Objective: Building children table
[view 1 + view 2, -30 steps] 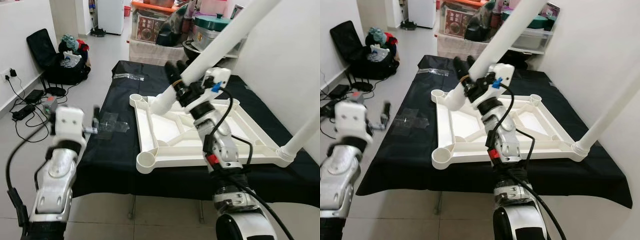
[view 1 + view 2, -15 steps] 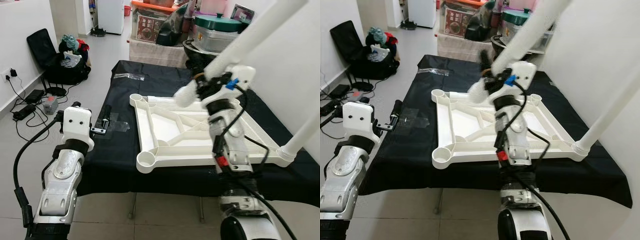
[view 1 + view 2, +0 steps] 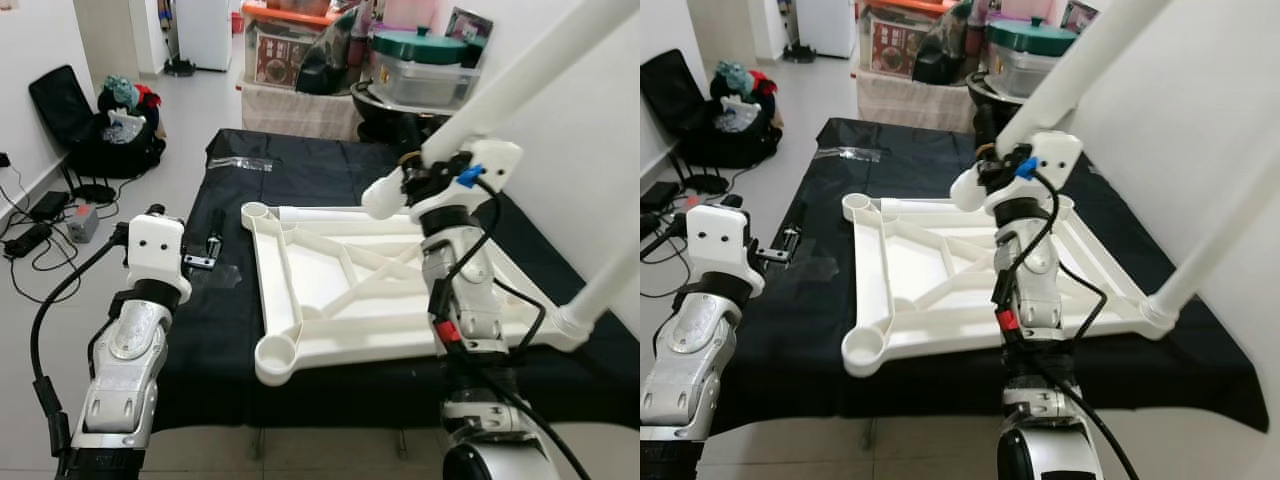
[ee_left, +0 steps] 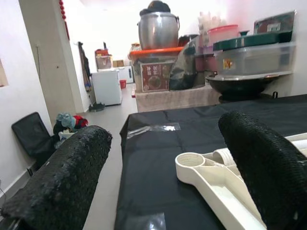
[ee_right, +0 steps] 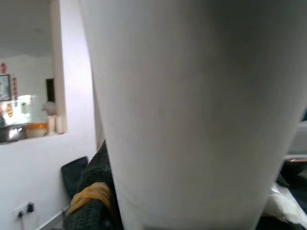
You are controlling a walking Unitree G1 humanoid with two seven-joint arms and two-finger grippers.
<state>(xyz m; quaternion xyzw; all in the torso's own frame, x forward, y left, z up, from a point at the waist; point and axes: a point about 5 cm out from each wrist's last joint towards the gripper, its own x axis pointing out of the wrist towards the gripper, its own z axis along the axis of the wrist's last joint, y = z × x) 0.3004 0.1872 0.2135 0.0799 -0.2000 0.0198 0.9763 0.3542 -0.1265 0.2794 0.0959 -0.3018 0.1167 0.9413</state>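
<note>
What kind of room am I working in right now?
Most likely a lived-in home, in a room by the kitchen: a big steel pot and lidded storage tubs are stacked at the far end, a white fridge stands down the hall, and a black bag sits on the tiled floor.

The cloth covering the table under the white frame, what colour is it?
The cloth is plain black, best seen in the left eye view.
</note>
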